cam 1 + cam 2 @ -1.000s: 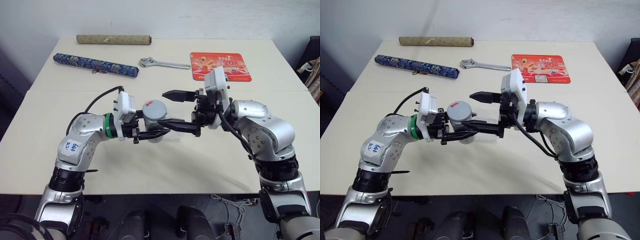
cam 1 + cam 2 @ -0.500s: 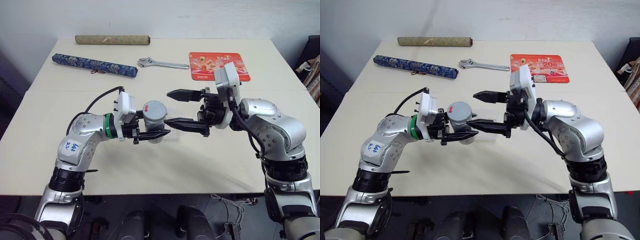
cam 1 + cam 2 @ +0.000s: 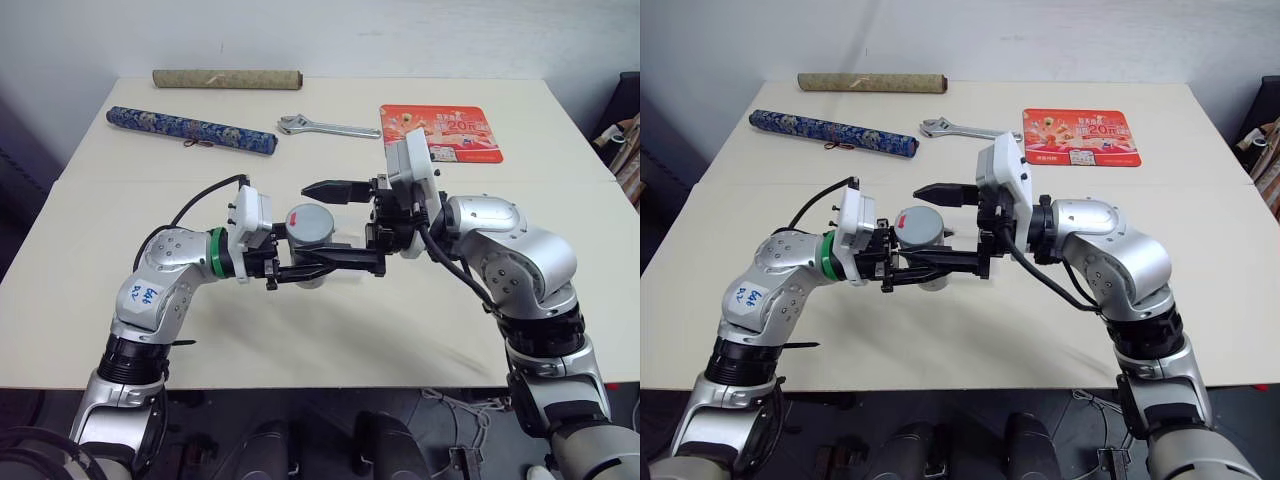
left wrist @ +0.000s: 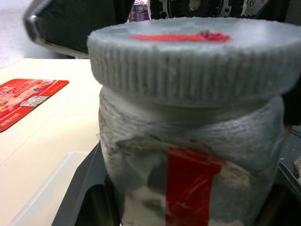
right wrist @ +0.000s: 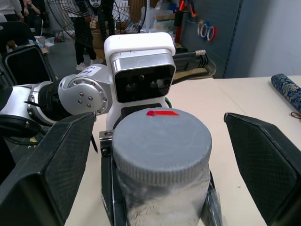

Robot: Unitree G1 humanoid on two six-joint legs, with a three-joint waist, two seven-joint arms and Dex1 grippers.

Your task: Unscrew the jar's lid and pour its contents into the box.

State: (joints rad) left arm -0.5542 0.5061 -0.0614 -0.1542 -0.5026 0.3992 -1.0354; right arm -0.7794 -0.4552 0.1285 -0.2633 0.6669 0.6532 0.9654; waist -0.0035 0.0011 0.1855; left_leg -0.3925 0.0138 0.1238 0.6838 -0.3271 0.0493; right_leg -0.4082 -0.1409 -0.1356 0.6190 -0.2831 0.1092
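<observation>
Left gripper (image 3: 300, 270) clamped on the body of the jar (image 3: 312, 245), holding it upright above the table (image 3: 330, 330), lid (image 5: 161, 145) still screwed on. Right gripper (image 3: 345, 225) spread wide, empty, pointing across toward the left one; its two fingers (image 5: 47, 169) stand on either side of the lid with air between pads and rim, neither touching as far as I can tell. Step in hand, by my reading: close on the lid. To do it well, centre the lid between the pads, bite on the ribbed rim rather than the jar's shoulder, then twist while the left grip keeps the jar from turning. Too low a bite would likely pinch the jar itself. Box (image 4: 44, 193): a pale translucent edge shows just below the held jar.
</observation>
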